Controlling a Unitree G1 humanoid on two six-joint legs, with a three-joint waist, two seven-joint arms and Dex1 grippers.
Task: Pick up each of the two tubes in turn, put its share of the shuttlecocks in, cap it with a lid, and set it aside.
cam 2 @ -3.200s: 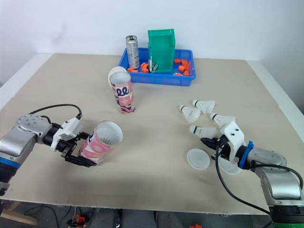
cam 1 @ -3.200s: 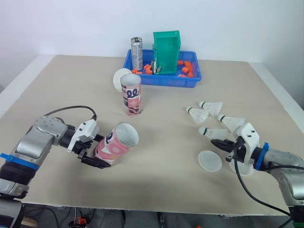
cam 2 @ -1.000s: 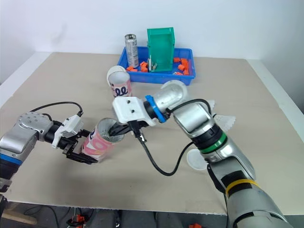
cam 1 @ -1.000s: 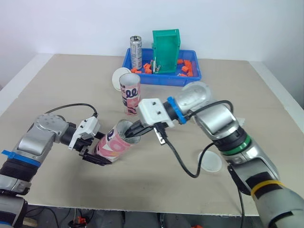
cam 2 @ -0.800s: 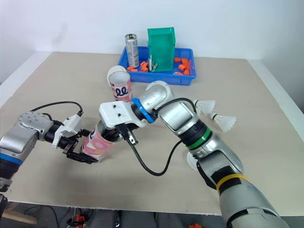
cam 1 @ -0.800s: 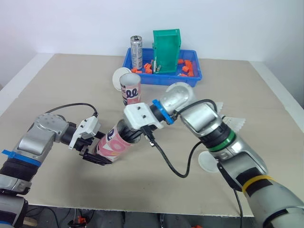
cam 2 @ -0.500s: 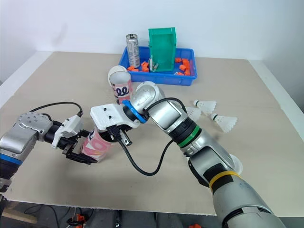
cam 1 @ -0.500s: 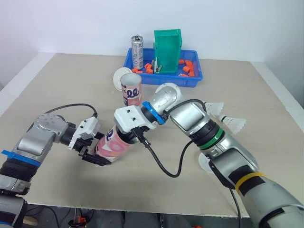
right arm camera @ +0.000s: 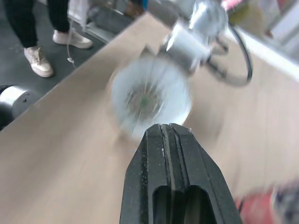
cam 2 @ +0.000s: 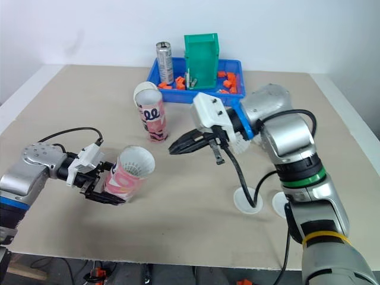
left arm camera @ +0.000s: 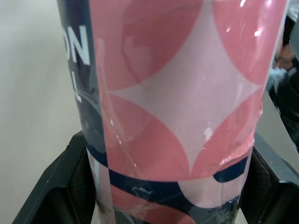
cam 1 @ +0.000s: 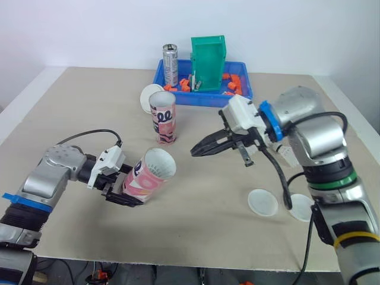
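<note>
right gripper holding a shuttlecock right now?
No: the right gripper has its fingers shut together with nothing between them, in the air beside the tilted tube.

Robot test lab, with a work table set up for handling trials.
A plain board table [cam 1: 71, 101] stands against a blank white wall [cam 1: 89, 29]. At its far edge a blue tray [cam 1: 205, 102] holds small orange parts [cam 1: 236, 83], a green bin [cam 1: 209, 59] and a metal can [cam 1: 171, 64]. Cables [cam 1: 89, 274] show under the table's front edge. The right wrist view takes in a dark floor [right arm camera: 14, 70] beside the table, where a person [right arm camera: 21, 18] in dark trousers and white shoes [right arm camera: 38, 60] stands.
</note>
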